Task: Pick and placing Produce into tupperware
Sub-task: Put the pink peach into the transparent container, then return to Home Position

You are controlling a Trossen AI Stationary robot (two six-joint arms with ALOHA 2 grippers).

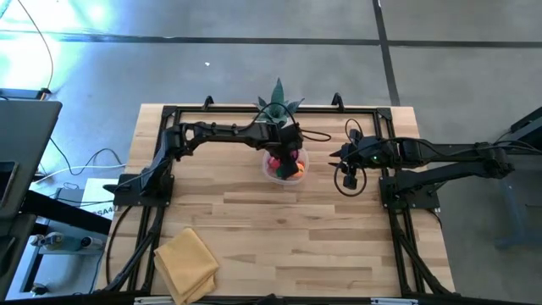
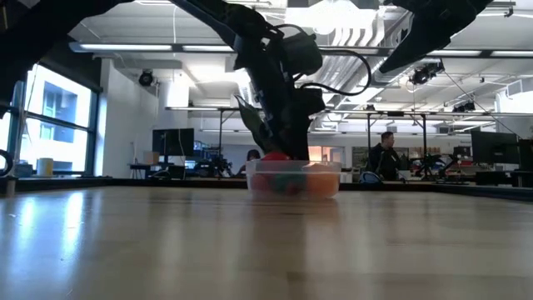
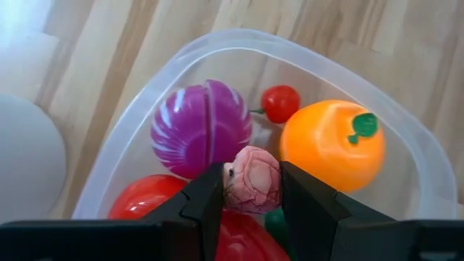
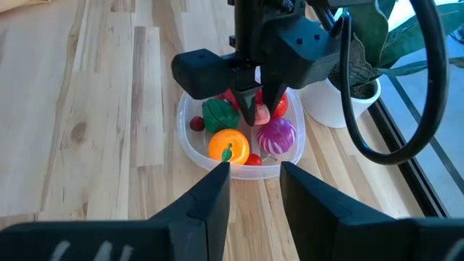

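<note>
In the high view, you find the left gripper [image 1: 290, 161] directly above the tupperware [image 1: 273, 172] near the table's far edge; the right gripper [image 1: 345, 174] waits just beside it, holding nothing. In the low view, the left arm drops steeply into the container. In the left wrist view, its fingers [image 3: 206, 203] clamp a pink piece [image 3: 252, 179] over the produce [image 3: 201, 127] below; you would judge release to be next.
</note>
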